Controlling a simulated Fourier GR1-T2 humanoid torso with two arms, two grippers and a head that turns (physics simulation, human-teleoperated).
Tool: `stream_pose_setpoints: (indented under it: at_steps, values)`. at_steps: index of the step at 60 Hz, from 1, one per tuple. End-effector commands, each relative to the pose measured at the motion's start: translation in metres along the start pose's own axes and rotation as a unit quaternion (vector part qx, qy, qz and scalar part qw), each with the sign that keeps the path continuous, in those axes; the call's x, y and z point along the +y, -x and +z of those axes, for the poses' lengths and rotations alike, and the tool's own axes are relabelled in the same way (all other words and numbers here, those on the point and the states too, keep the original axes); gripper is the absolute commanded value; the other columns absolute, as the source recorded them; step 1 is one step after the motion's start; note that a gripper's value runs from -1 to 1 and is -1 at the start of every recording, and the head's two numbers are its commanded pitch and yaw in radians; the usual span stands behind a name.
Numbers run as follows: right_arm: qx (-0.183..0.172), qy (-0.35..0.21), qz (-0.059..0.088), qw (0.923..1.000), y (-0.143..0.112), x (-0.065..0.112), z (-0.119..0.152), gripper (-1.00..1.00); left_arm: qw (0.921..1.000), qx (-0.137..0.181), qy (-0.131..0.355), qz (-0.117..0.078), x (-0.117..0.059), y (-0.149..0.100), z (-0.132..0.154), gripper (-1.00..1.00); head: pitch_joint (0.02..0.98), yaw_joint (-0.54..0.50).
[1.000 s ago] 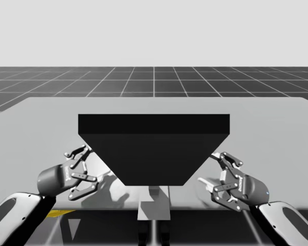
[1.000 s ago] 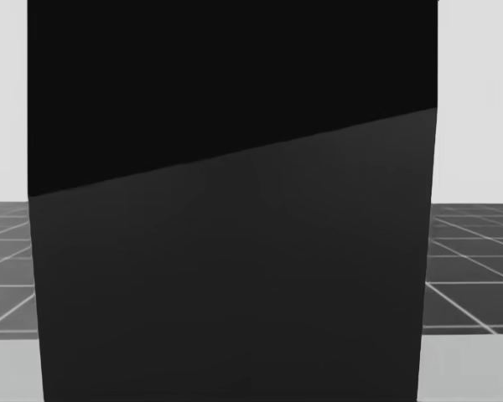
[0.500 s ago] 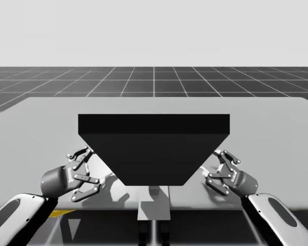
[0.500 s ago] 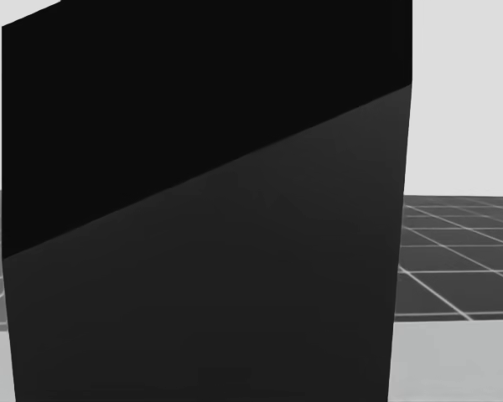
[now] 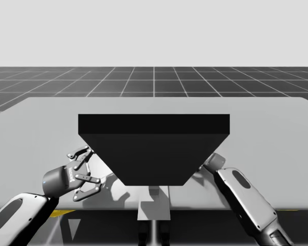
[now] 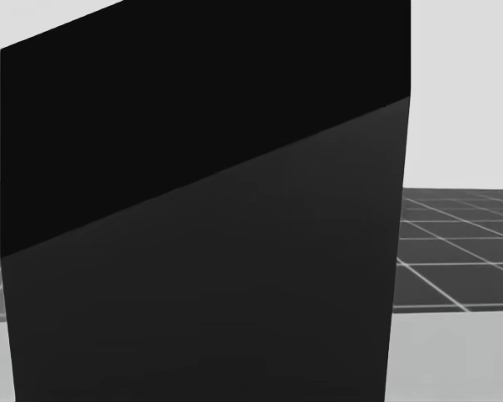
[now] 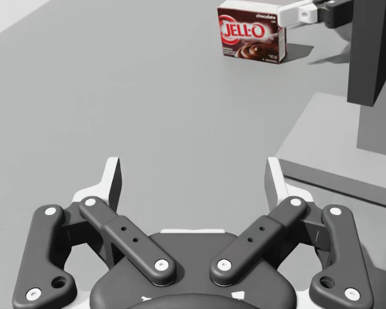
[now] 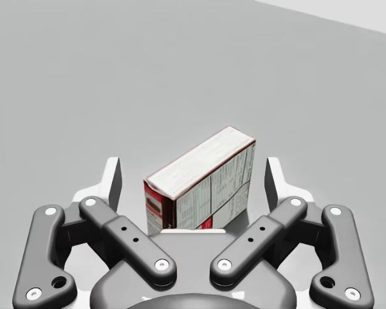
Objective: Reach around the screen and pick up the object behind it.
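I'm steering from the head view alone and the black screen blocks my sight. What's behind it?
Observer: A brown box stands on the table behind the screen.
Operator: How close am I on the right?
Observer: Very close. In the right wrist view the box sits between the open fingers of the right claw, with a gap on each side.
Operator: And on the other side?
Observer: The left claw is open and holds nothing. The box is well ahead of it.
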Motion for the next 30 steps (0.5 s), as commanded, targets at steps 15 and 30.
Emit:
stream_pose_setpoints:
  at_steps: [15,30]
  values:
    - [0.056,0.048,-0.057,0.9956,0.022,0.0,-0.044,-1.0,0.9999,0.003,0.005,-0.011,-0.001,0.002,-0.002,-1.0,0.192,-0.08]
    - [0.076,0.093,-0.043,0.9918,0.024,0.007,-0.038,1.0,0.9998,0.005,0.005,-0.017,-0.002,0.001,-0.001,-1.0,0.19,-0.08]
